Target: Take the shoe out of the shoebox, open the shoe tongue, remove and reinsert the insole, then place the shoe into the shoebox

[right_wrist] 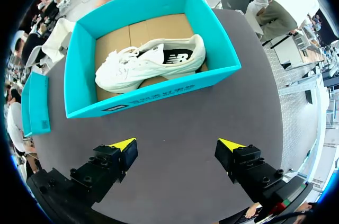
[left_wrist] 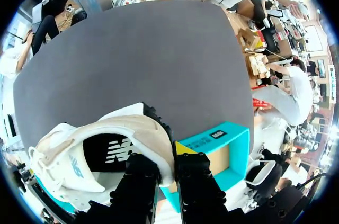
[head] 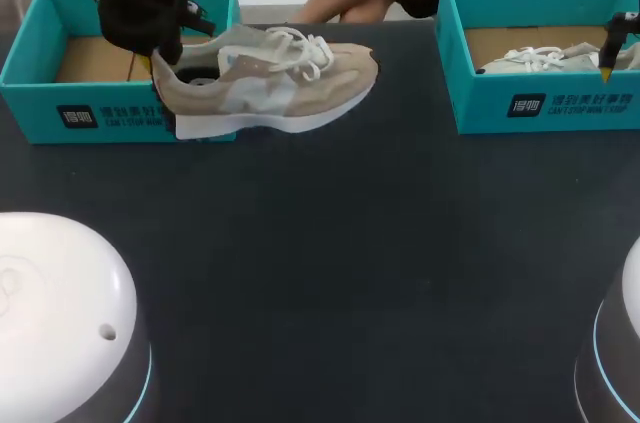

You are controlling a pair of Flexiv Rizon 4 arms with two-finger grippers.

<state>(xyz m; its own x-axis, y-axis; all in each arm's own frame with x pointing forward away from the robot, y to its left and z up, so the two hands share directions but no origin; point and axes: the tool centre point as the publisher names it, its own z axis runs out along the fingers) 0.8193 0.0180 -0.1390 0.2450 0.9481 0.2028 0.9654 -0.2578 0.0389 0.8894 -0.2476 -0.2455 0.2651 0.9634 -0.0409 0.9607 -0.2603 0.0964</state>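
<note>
At the far left of the table, your left gripper is clamped on the heel of the beige shoe. Your left wrist view shows one finger inside the heel collar and the other outside it, so the heel wall is pinched between them. The shoe hangs directly under and ahead of that gripper, upright. Its heel is at the front wall of the left teal shoebox, near the box's right corner, and its toe points toward the table's middle. The sole is off the table.

Over at the far right, your right gripper has its yellow tips spread wide with nothing between them. It hangs over the table in front of the right shoebox, where a white shoe sits upright on the cardboard floor, ahead of the fingers.
</note>
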